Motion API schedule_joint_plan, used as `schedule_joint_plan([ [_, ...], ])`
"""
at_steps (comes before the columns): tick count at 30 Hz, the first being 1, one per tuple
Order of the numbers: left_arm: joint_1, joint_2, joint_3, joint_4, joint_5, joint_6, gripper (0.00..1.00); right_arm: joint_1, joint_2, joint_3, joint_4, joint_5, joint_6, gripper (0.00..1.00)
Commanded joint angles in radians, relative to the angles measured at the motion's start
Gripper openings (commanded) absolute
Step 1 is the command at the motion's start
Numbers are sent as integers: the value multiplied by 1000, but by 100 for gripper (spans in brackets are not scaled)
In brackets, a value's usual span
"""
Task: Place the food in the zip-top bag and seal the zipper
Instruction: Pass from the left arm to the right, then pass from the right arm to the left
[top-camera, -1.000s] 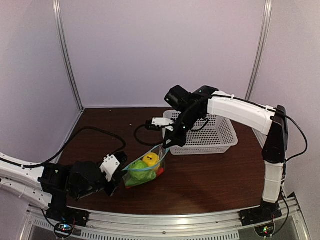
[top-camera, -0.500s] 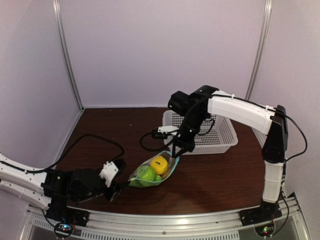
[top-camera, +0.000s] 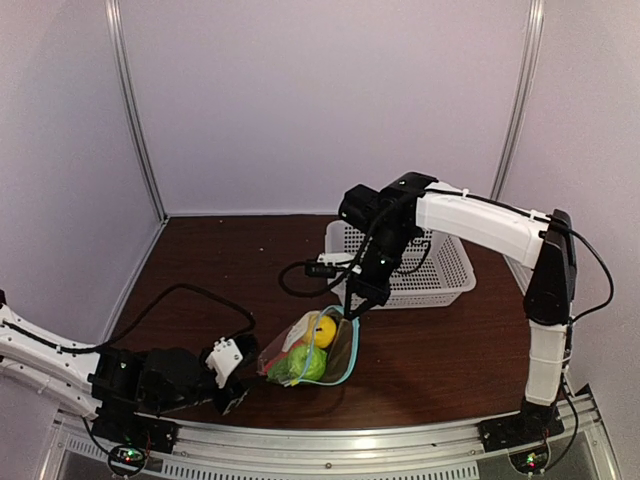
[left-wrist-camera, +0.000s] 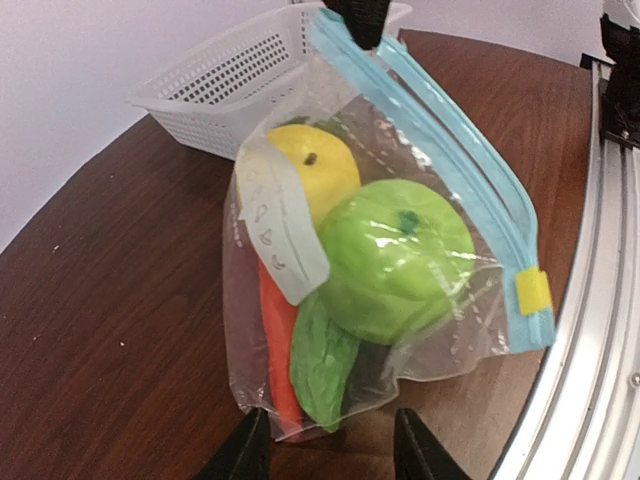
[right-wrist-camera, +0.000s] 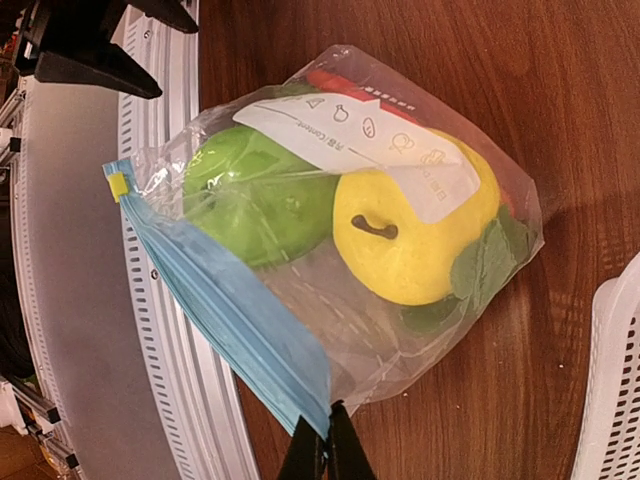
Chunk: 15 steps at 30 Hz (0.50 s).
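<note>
Sealing step. Apple (left-wrist-camera: 395, 260), lemon (left-wrist-camera: 310, 170) and carrot (left-wrist-camera: 278, 350) inside bag (right-wrist-camera: 300, 290), just below right fingers (right-wrist-camera: 318, 452), which pinch one end of blue zipper (right-wrist-camera: 225, 310). Left fingers (left-wrist-camera: 248, 452) spread, bag bottom between them, seemingly untouched. Zipper open. Next: clamp left on bag, let go of zipper with right.

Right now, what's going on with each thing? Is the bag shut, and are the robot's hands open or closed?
zip-top bag: held up by one end of its zipper
zipper: gapes open, its two blue strips apart
food: all inside the zip-top bag
right hand: shut on the zipper
left hand: open, holding nothing
basket: upright on the table
</note>
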<state>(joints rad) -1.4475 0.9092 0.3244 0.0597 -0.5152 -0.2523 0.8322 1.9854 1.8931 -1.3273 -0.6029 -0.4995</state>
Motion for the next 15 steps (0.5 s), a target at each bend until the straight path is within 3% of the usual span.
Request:
schedule_joint_plan([
  [1,-105,21,49,-29,-33,22,45,-10,4,-21,-3,-47,29,0],
  [5,-189,140,90,30,-151,79,47,-10,-6,-32,3,-48,36,0],
  [10,-199,335,151,114,-325,110,45,-10,-8,-38,3,-49,39,0],
  [15,-199,378,162,129,-396,122,40,-12,-14,-45,5,-55,41,0],
])
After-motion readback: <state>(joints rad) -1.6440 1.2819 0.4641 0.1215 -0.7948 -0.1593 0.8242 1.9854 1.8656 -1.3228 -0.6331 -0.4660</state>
